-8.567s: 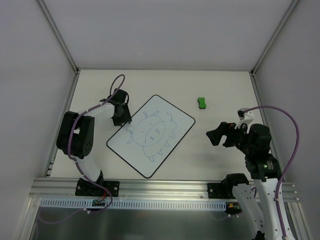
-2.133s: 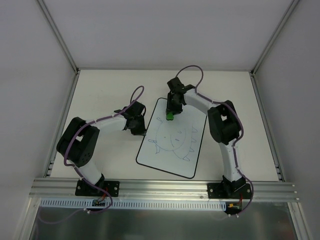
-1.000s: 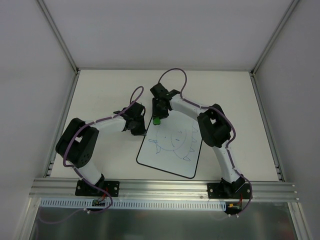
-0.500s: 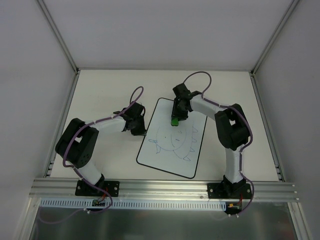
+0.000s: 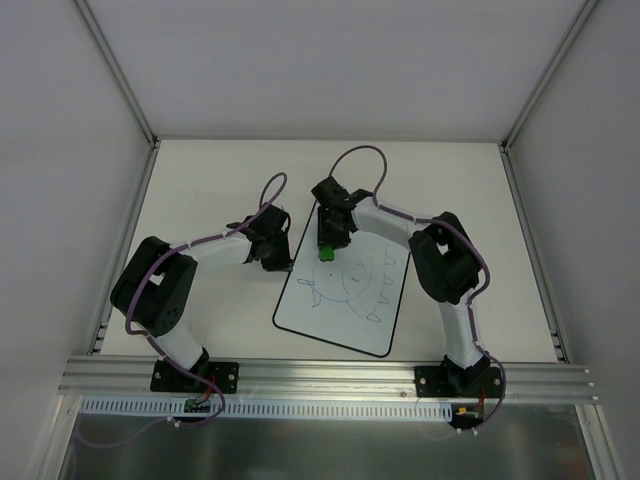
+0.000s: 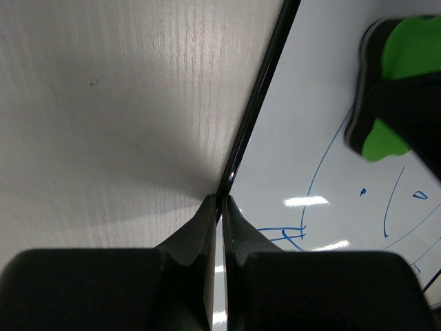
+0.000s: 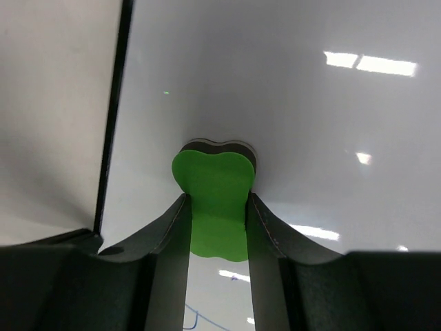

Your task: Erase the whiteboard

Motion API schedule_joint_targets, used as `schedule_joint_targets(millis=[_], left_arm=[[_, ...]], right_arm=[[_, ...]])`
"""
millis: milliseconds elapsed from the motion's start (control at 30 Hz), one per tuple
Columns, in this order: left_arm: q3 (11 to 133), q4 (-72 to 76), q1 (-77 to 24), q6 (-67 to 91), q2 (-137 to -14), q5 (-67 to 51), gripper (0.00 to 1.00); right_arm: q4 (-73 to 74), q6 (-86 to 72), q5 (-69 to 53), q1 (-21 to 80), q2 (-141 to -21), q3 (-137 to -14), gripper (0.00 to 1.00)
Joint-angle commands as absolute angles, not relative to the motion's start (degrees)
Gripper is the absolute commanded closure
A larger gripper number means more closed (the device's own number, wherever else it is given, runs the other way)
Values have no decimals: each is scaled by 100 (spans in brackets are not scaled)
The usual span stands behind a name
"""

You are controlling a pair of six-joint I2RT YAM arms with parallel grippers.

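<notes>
So, whiteboard [image 5: 345, 322]: lies flat on the table [image 5: 200, 180], about mid-table, long side running far to near, slightly skewed.
Doodle [image 5: 352, 285]: blue lines across the board's middle and near part; the far strip around the eraser looks blank.
Eraser [image 5: 327, 253]: small green block with a dark base, sitting on the board's far-left part, near the black edge.
Right gripper [image 5: 327, 246]: clamped on the eraser. In the wrist view, both fingers [image 7: 172, 227] press the sides of the green block [image 7: 213, 179], with its dark face against the white surface [image 7: 310, 103].
Left gripper [image 5: 281, 264]: fingers squeezed together with only a thin slit between them, holding nothing. The tips [image 6: 210, 207] sit at the board's black left edge. I can't tell whether they press on it.
Left wrist view: shows the eraser [image 6: 406, 55] further along the board [image 6: 324, 89], with blue strokes [image 6: 324, 176] beside the tips.
</notes>
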State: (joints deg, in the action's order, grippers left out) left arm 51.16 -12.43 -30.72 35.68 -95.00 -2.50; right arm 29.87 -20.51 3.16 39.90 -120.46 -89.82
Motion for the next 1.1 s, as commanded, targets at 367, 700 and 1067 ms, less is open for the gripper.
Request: schedule_joint_targets(millis=[367,700,1067], left_arm=[[4808,-2039,-3120,3577,-9747,79,100],[4772,-2030,-3094,3568,-9703,88,100],[4772,-2039,-3076,3551,-9694,88,100]], right_arm=[[3454,-2188,149,4818,-11787,-7665,100],[3340,-2267,922,3209,-10750,-6340,100],[3146,-2382,431,4242,-10948,-6317,100]])
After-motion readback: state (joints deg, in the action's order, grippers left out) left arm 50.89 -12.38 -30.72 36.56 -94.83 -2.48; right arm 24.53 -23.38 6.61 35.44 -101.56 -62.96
